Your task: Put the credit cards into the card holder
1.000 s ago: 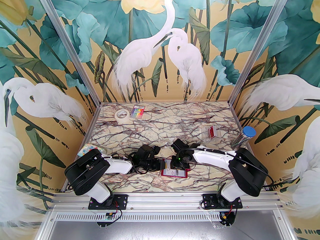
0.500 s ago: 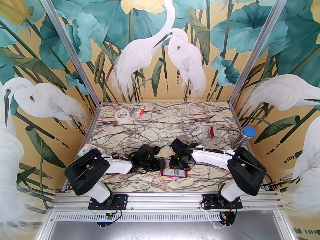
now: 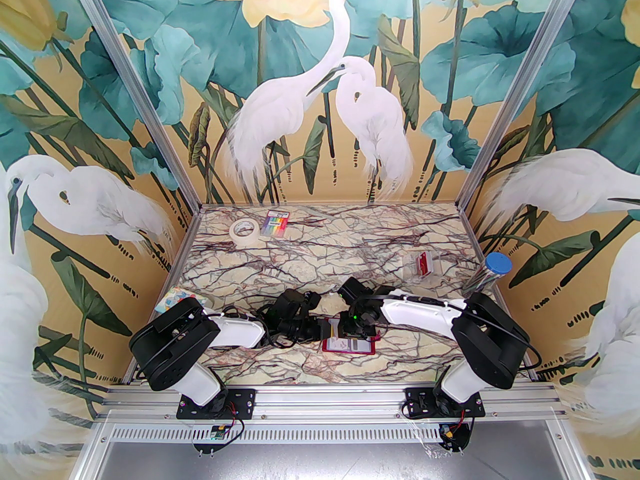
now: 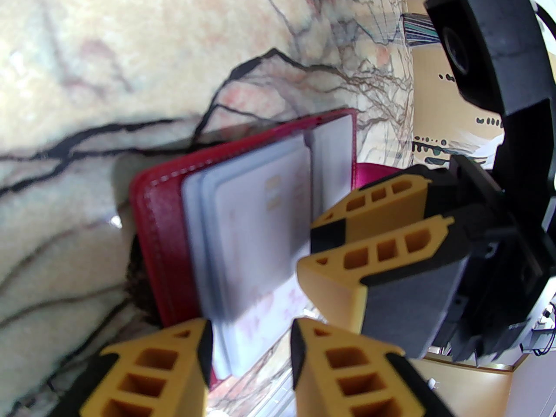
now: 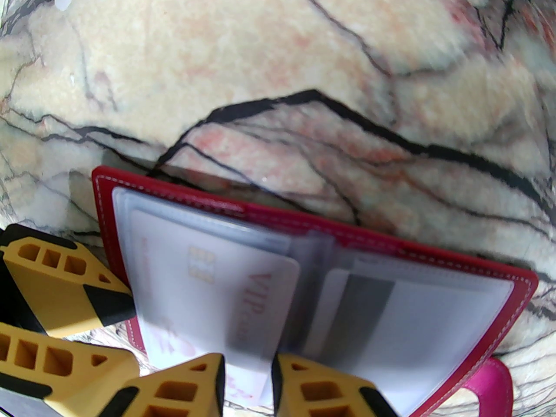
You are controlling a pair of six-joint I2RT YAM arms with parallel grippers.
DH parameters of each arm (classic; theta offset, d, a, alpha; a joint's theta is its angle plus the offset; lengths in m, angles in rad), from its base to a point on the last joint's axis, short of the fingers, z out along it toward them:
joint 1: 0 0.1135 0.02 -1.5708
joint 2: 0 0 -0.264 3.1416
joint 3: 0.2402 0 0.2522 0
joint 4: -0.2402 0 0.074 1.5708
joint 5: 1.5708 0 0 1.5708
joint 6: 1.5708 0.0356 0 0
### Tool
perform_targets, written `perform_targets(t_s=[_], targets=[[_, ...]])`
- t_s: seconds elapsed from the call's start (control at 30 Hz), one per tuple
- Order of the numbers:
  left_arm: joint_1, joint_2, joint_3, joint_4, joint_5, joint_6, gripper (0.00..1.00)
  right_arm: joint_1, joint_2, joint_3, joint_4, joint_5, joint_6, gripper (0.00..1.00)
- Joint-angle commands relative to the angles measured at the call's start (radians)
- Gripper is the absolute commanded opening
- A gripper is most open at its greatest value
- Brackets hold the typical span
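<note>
Right pincer (image 5: 247, 382) slightly open over pale card (image 5: 208, 293), long axis into open card holder (image 5: 321, 233); left pincer (image 4: 252, 345) half-spread.

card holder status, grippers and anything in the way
Card holder open flat on table. Right gripper slightly open over pale card in its sleeve. Left gripper at holder's left edge, jaws parted. Nothing blocking.

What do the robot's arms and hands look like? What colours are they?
Each arm has white shells and chunky black joints, bolted on black base plates, with thin black cables running along them. A small green light glows on the right wrist. The left hand and right hand have yellow-orange fingers with little hollow windows and black tips.
</note>
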Motion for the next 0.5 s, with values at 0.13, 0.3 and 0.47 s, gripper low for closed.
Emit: perform_targets(t_s=[0.13,0.3,0.47], targets=[[-0.014,0.033,0.001,-0.004,-0.040,0.008,0.36,0.018,0.019,0.039,0.005,0.016,-0.016,0.25],[-0.013,0.033,0.002,-0.004,-0.040,0.008,0.36,0.018,-0.009,0.035,-0.029,0.055,-0.017,0.25],[-0.013,0.022,-0.005,-0.002,-0.043,0.009,0.36,0.018,-0.052,0.031,-0.060,0.093,-0.016,0.30]])
